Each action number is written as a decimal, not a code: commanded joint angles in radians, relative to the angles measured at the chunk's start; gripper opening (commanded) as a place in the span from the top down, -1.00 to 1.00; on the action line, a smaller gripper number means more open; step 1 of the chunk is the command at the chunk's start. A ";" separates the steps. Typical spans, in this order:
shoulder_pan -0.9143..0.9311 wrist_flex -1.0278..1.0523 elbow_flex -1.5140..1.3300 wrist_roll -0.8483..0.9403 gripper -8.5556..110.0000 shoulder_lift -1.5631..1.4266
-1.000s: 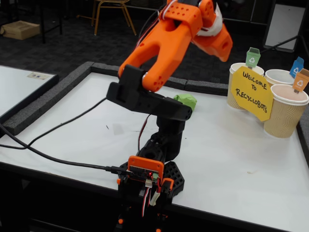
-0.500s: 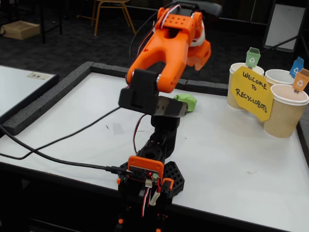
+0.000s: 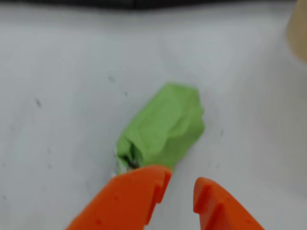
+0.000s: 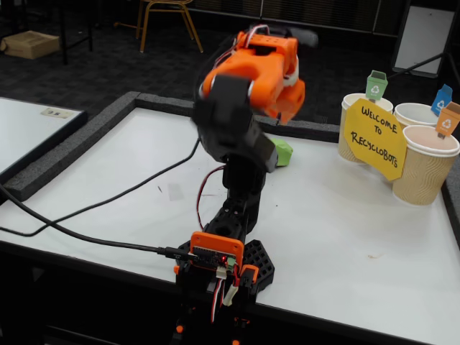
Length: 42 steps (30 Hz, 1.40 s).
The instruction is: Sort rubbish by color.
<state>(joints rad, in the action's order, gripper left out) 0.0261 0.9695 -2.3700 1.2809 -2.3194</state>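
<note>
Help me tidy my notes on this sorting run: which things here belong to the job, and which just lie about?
Job: crumpled green paper lump; orange two-finger gripper; three tan paper cups with coloured recycling tags.

Lying about: yellow "Welcome to Recyclobots" sign; black cable; cardboard box on floor; yellow chair.

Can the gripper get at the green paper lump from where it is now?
Probably yes. In the wrist view the gripper is open just short of the green paper lump, which lies alone on the bare white table with nothing between them.
</note>
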 commanded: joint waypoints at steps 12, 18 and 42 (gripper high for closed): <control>0.025 0.009 0.589 -0.067 0.85 0.566; 0.018 0.038 0.678 -0.118 0.83 0.626; 0.071 0.141 0.600 -0.118 0.48 0.735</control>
<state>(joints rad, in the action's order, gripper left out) 0.0844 1.1152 -1.8270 1.1812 -1.5815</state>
